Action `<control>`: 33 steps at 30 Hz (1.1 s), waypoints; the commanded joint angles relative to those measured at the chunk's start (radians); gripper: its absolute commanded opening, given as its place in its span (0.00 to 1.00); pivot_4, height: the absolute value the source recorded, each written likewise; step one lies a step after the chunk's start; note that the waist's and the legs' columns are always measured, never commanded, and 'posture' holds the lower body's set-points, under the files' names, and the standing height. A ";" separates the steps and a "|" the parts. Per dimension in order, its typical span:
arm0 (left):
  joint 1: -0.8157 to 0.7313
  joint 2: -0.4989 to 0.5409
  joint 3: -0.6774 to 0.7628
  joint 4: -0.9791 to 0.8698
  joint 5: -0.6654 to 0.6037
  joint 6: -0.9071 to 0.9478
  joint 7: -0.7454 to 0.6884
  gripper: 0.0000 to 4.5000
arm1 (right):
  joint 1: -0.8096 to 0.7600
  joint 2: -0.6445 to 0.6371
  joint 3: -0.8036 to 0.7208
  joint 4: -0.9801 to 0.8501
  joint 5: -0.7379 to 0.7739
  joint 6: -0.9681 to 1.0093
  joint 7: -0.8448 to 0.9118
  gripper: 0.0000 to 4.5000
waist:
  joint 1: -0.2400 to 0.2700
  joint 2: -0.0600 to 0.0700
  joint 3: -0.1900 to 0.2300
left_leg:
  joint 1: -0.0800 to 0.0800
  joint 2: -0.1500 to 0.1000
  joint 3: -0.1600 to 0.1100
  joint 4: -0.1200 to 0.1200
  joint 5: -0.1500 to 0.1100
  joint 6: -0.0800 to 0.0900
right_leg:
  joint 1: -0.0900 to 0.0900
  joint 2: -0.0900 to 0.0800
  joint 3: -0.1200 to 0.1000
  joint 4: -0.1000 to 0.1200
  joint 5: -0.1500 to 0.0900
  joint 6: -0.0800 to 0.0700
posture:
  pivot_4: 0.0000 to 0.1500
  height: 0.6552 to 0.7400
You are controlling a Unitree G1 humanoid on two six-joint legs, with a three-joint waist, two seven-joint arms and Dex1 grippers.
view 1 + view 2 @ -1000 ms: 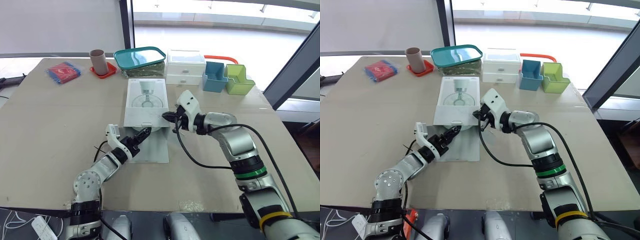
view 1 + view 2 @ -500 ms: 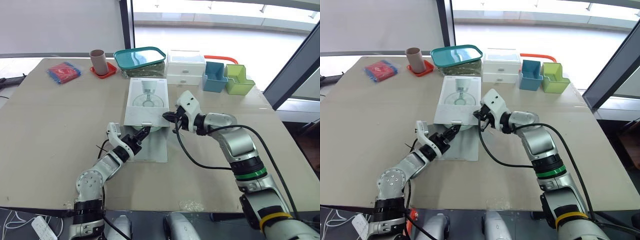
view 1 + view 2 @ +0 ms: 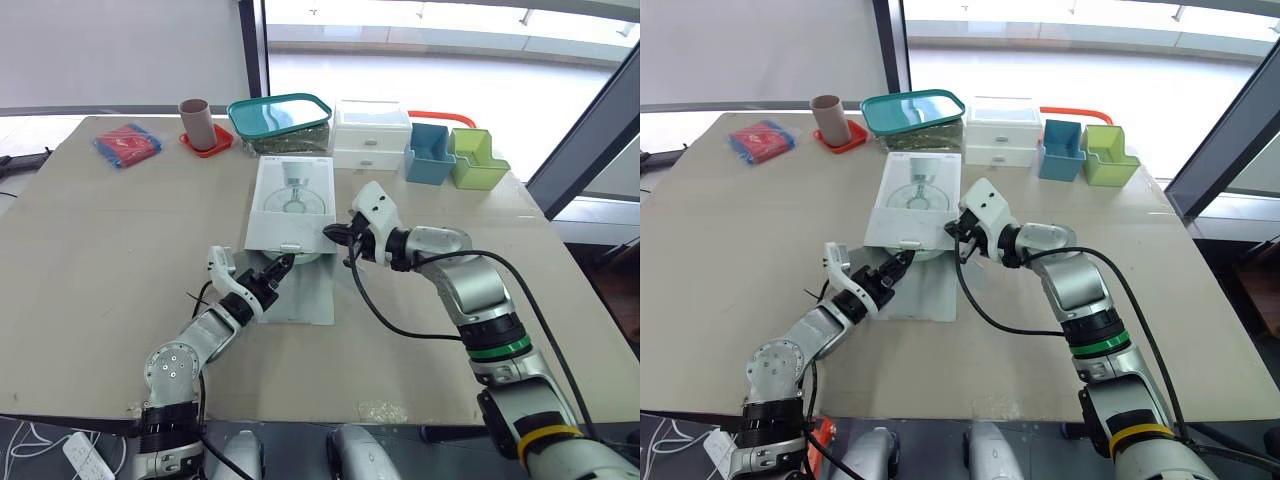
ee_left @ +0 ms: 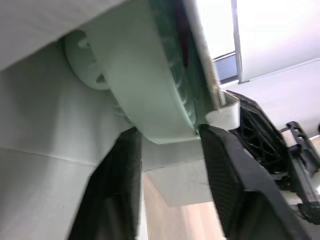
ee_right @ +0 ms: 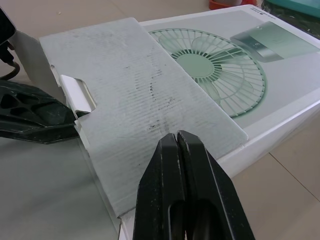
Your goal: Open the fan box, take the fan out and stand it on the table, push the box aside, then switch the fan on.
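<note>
Bright backlit daylight — glare, soft shadows

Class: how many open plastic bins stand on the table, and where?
2: a blue plastic bin right of the white drawer unit, and a green plastic bin just right of that.

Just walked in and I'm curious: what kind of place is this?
Probably a lab or office room set up for tests rather than a home. A plain table stands beside tall windows and holds an odd mix of props: a fan box, a white drawer unit and a teal-lidded container.
</note>
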 commanded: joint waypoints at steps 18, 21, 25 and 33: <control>0.166 0.144 0.035 -0.176 -0.309 0.078 0.114 0.27 | 0.015 0.015 0.013 0.007 -0.009 -0.004 -0.002 0.00 | -0.005 0.000 0.000 | 0.001 0.002 0.000 -0.011 0.000 -0.001 | -0.001 0.000 0.000 -0.007 0.001 -0.002 | 1.00 1.00; 0.209 0.172 0.034 -0.230 -0.375 0.083 0.138 0.27 | 0.010 0.018 0.011 0.003 -0.006 0.005 -0.006 0.00 | -0.006 0.000 0.000 | 0.001 0.002 0.000 -0.011 0.000 -0.001 | -0.001 0.000 0.000 -0.007 0.001 -0.002 | 1.00 1.00; 0.240 0.200 0.024 -0.259 -0.441 0.076 0.172 0.27 | 0.004 0.021 0.010 0.004 -0.004 0.005 -0.006 0.00 | -0.004 0.000 0.000 | 0.002 0.002 0.000 -0.012 0.000 -0.001 | -0.001 0.000 0.000 -0.008 0.001 -0.003 | 1.00 1.00; 0.282 0.240 -0.031 -0.274 -0.619 0.036 0.288 0.27 | 0.015 0.022 0.011 -0.016 -0.003 0.019 -0.011 0.00 | 0.000 0.000 0.000 | 0.001 0.001 0.000 -0.012 0.001 -0.002 | -0.001 0.000 0.000 -0.007 0.001 -0.003 | 1.00 1.00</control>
